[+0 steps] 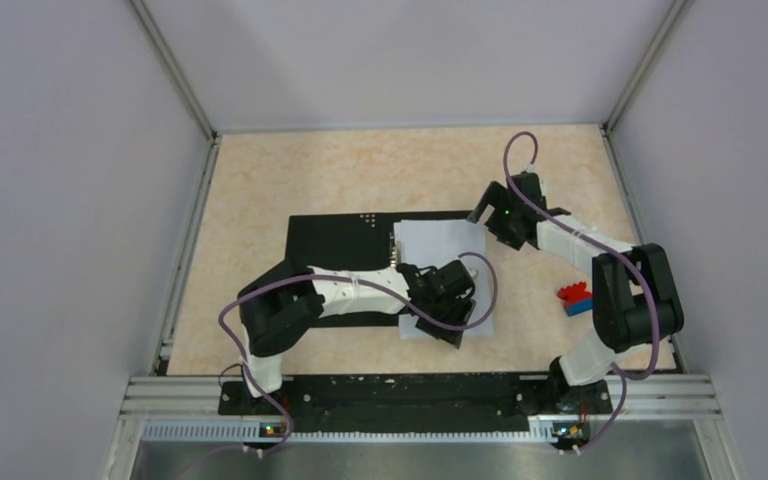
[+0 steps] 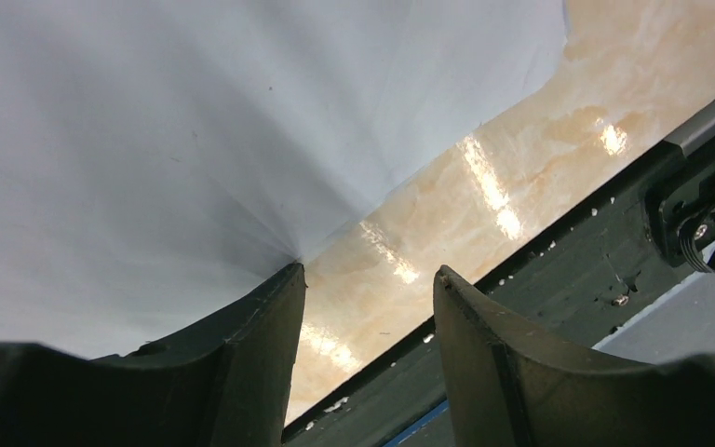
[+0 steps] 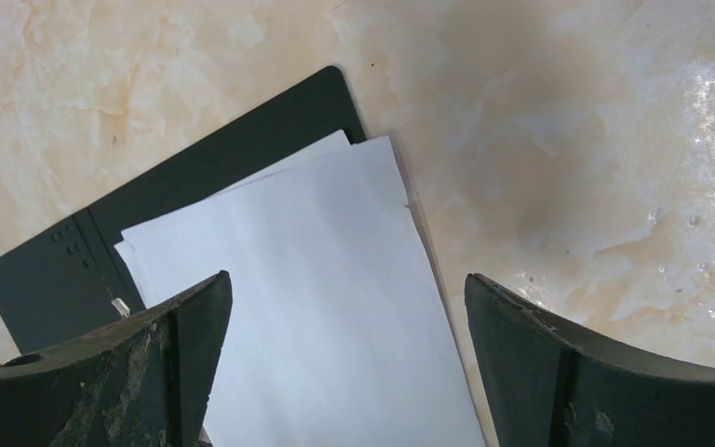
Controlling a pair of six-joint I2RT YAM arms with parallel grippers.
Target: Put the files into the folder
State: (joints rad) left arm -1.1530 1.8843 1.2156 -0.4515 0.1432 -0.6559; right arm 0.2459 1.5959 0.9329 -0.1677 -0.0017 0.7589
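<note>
Left jaws: the left gripper [image 2: 368,270] stands partly open with nothing between its fingers. Bare surface [image 2: 521,158] shows through the gap.
Left contact: one fingertip [image 2: 275,289] sits at the near edge of the files [image 2: 195,121], and creases fan out across the paper from that spot.
Right jaws: the right gripper [image 3: 349,279] is spread wide and holds nothing.
Risk, crumpling: if the left fingertip pushes on, the sheet will likely buckle rather than slide, because the paper is thin and is already wrinkling.
Risk, fanning: the sheets are not squared up. A push on the top sheet alone could spread the stack further.
Risk, overhang: the files stick out past the folder's right and near edges, so closing the cover now could pinch or fold those margins.
Files to jaws: they lie beside the left jaws, not between them. Under the right jaws they lie flat, with the far right corner in view.
Files, place: they rest skewed on the right half of the open folder [image 1: 340,240].
Folder, place: it lies black side up near the middle of the surface.
Bystander: a red-and-blue toy block [image 1: 575,297] sits towards the surface's right edge, well apart from the files.
</note>
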